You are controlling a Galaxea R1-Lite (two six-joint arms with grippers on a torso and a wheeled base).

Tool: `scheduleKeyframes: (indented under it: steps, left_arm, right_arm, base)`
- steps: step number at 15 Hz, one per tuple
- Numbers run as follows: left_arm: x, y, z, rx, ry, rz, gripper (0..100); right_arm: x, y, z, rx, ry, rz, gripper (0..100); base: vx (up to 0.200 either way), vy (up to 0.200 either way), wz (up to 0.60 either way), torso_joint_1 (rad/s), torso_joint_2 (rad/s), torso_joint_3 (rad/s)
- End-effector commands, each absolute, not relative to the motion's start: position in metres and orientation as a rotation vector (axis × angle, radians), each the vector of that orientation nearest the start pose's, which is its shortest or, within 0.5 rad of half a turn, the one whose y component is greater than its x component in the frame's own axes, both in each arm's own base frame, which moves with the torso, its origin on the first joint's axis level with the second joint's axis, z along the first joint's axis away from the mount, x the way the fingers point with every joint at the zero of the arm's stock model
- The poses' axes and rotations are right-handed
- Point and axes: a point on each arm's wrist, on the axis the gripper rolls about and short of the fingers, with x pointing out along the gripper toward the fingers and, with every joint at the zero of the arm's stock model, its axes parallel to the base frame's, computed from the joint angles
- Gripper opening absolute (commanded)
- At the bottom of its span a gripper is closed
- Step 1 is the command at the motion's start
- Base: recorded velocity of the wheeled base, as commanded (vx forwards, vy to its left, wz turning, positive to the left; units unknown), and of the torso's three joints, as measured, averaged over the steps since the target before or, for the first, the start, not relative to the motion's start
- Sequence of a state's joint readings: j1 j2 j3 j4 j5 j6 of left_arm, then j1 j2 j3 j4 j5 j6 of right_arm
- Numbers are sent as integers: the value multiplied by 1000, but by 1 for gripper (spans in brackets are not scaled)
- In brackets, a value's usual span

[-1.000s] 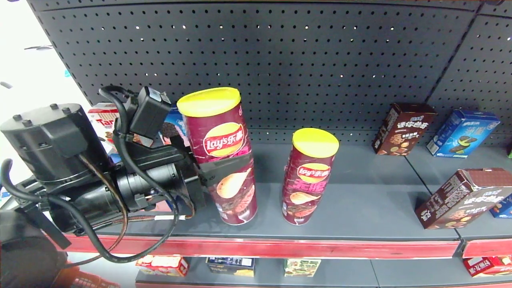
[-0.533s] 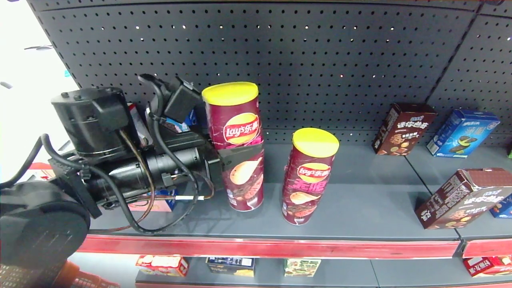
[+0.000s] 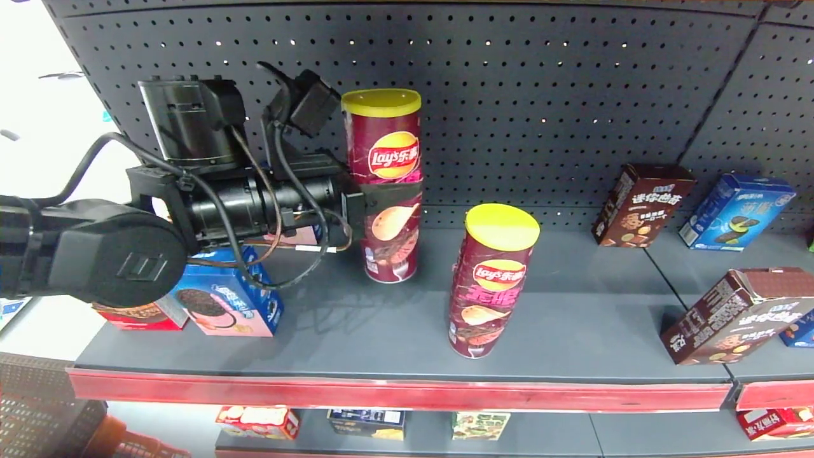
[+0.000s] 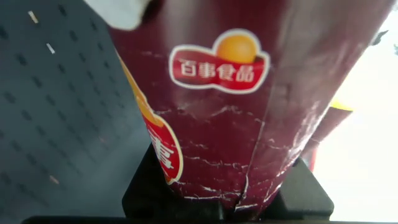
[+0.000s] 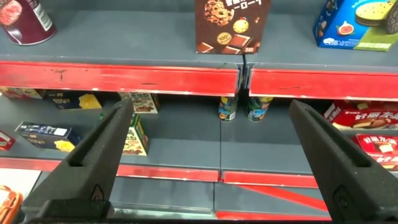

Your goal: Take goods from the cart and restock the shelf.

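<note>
In the head view the left end effector [image 3: 386,189] sat left of centre. Its jaws were clamped from the frame's left across the waist of a maroon chip can [image 3: 383,143] with a yellow lid. The left wrist view showed the same can [image 4: 236,106] hard up against the camera, rising from between the dark finger bases. The can stood upright, long axis vertical, with its base up in the air over the shelf [image 3: 572,318], well forward of the pegboard back panel [image 3: 540,95].

A second chip can [image 3: 495,286] stood lower and to the right in the frame, nearer the red front lip [image 3: 407,393] and apart from the held one. The relation that mattered, as I judged it, ran back and to the right. The deck lay directly under the held can, but the next move probably called for carrying it further back and to the right, behind the second can. Open deck lay between the two cans and in front of the held one. The tight side was the left, where a blue and pink biscuit box [image 3: 222,305] lay beneath the arm; the wrist cables might brush it on the way out.

The right end effector [image 5: 211,168] was spread wide and empty, facing lower shelves, so the left arm was the one placed to finish.
</note>
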State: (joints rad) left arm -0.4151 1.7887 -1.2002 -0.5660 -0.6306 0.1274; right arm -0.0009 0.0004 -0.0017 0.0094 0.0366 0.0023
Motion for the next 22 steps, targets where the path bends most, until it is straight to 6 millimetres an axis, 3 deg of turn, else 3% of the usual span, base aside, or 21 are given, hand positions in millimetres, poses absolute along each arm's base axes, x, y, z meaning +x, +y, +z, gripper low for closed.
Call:
scheduleKeyframes:
  steps: [1,5,11,22]
  left_arm:
    - [346,-166,237,141,-41,-1044,0]
    - [381,-187,234,143,-85,-1056,0]
    - [407,-206,219,147,-113,-1105,0]
    - [426,-223,203,150,-128,-1122,0]
  right_arm:
    - [-23,1,75,2,8,37,100]
    - [-23,1,75,2,8,37,100]
    - [-23,1,75,2,8,37,100]
    - [-23,1,75,3,8,37,100]
  base:
    - [0,0,0,0,0,0]
    - [0,0,0,0,0,0]
    - [0,0,0,0,0,0]
    - [0,0,0,0,0,0]
